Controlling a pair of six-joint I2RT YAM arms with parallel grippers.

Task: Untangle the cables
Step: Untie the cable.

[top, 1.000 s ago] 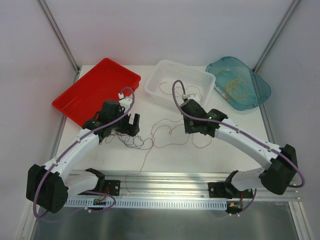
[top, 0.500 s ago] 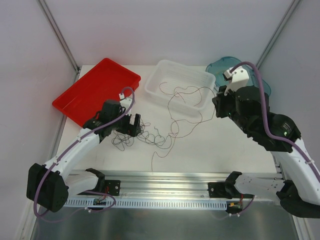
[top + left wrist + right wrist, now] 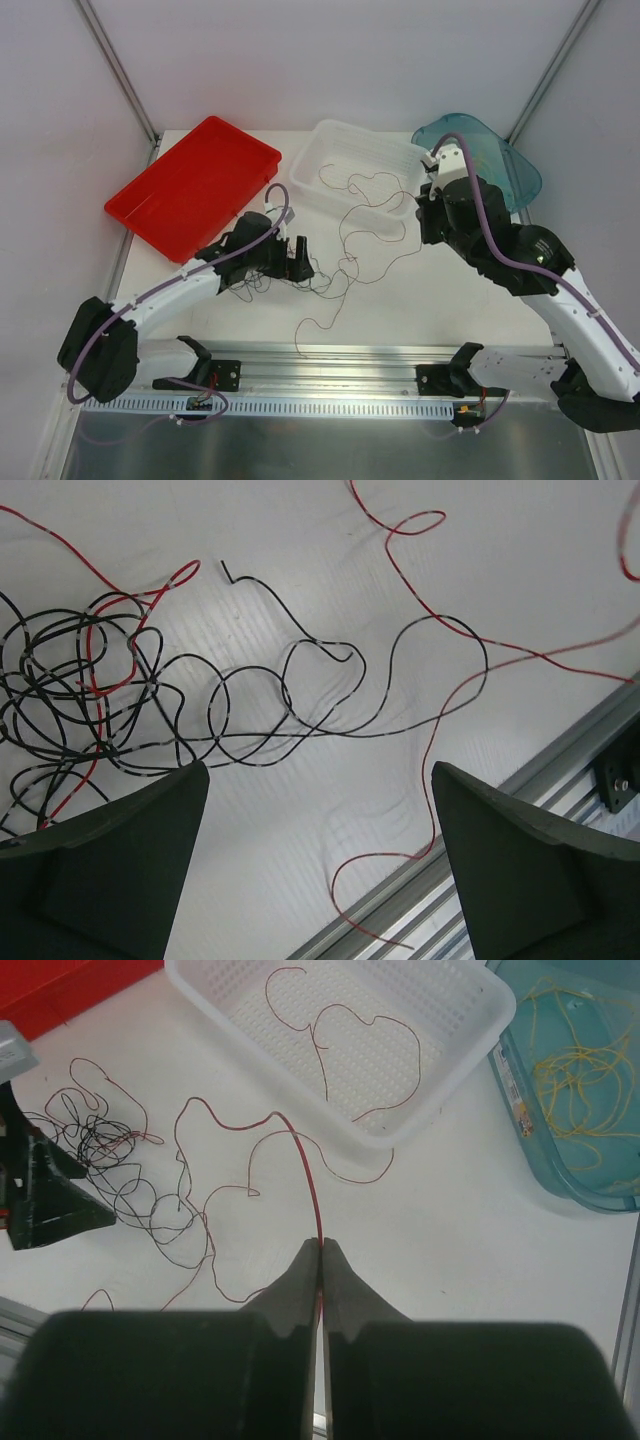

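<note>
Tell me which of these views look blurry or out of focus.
Top external view: even, soft light, everything sharp. Left wrist view: black cables crisp, red cable smeared near the right edge. Right wrist view: the right claw is a dark, defocused mass; the white basket beyond is sharp.

White tabletop (image 3: 400, 300): thin tangled red and black cables (image 3: 120, 670) beneath the left gripper (image 3: 297, 262); beyond it, a flat red plastic tray (image 3: 190, 185), a white mesh plastic basket (image 3: 310, 185) and a translucent teal plastic tub (image 3: 520, 175).
</note>
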